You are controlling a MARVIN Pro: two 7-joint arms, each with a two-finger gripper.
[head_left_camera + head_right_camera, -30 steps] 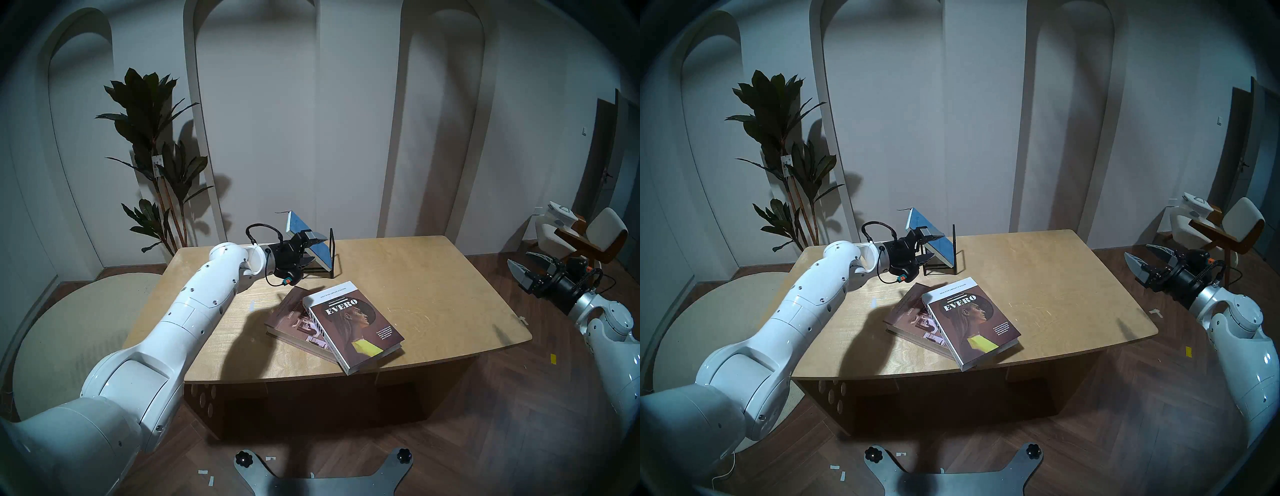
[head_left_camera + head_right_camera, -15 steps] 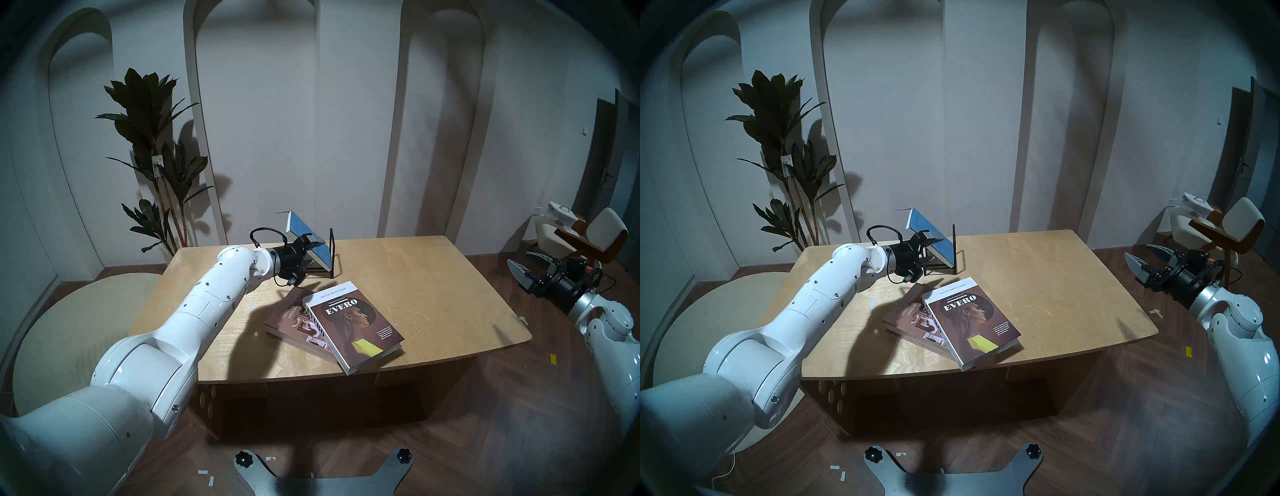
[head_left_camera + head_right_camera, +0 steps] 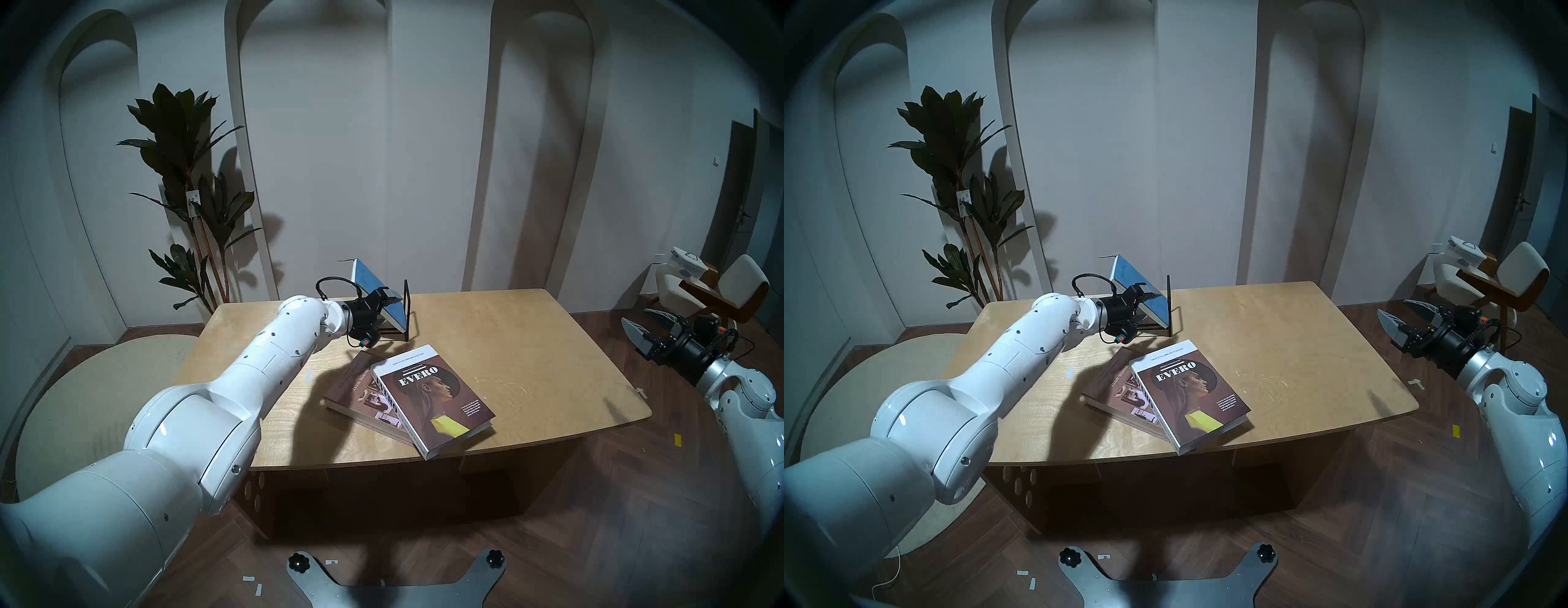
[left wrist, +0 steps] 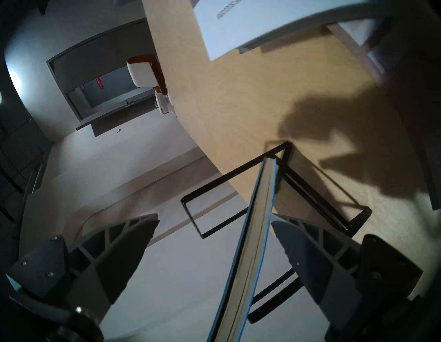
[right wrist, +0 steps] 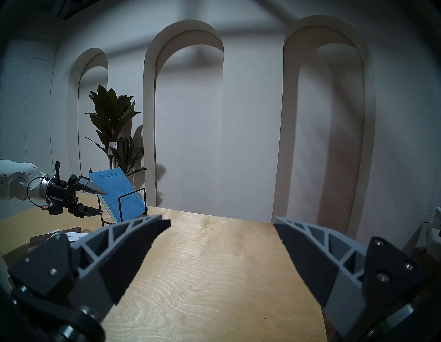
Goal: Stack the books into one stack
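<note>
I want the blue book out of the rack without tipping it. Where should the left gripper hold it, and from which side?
Judging by its pose, pinch the blue book across its thin page edge, coming from the open left end of the rack. It leans tilted there, and the open left gripper already straddles that edge.

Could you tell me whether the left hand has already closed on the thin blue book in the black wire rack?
No: the left hand is open, its fingers either side of the thin blue book leaning in the black wire rack.

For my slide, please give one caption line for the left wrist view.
Open left gripper straddling the edge of the thin blue book that leans in the black wire rack on the table.
</note>
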